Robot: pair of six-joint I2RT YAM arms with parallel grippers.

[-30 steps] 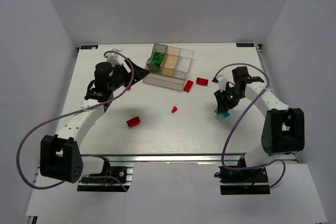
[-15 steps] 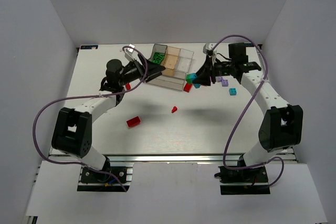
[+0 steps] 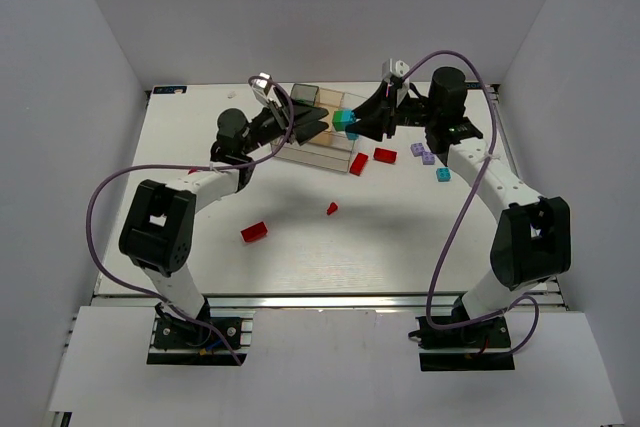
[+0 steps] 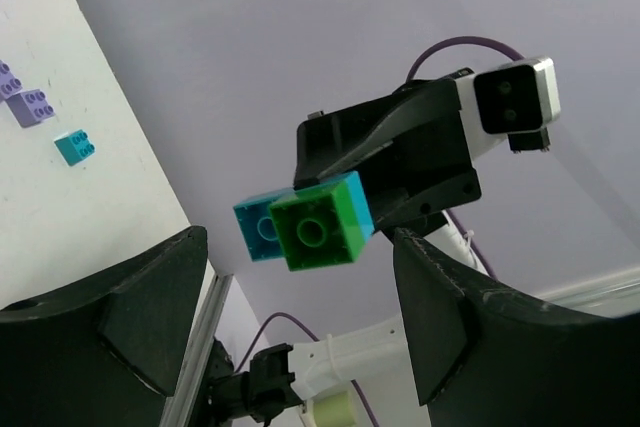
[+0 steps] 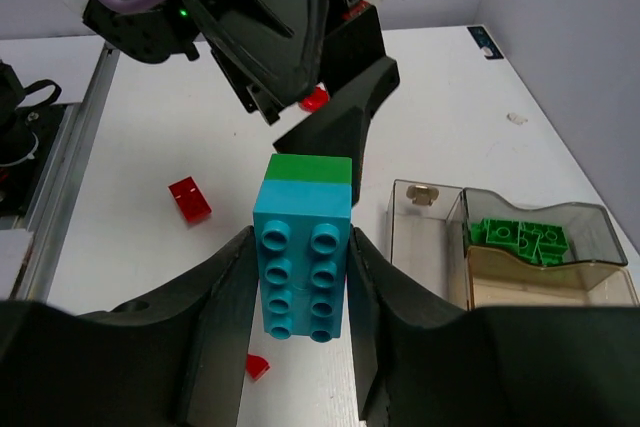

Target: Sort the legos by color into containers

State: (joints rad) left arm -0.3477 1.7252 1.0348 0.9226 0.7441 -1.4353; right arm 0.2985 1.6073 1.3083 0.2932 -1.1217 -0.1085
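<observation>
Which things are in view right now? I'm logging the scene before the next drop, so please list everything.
tray: one, clear with a tan middle, far centre of the table
green bricks: several, green, in one end compartment of the tray
red bricks: at least four, red, loose on the table, two close to the tray
purple bricks: two, pale purple, right of the tray
cyan brick: one, cyan, beside the purple bricks
stacked piece: one, cyan with green at one end, held in the air by the tray's right end
table: one, white
left gripper: black, open, over the tray
right gripper: black, shut on the stacked piece
</observation>
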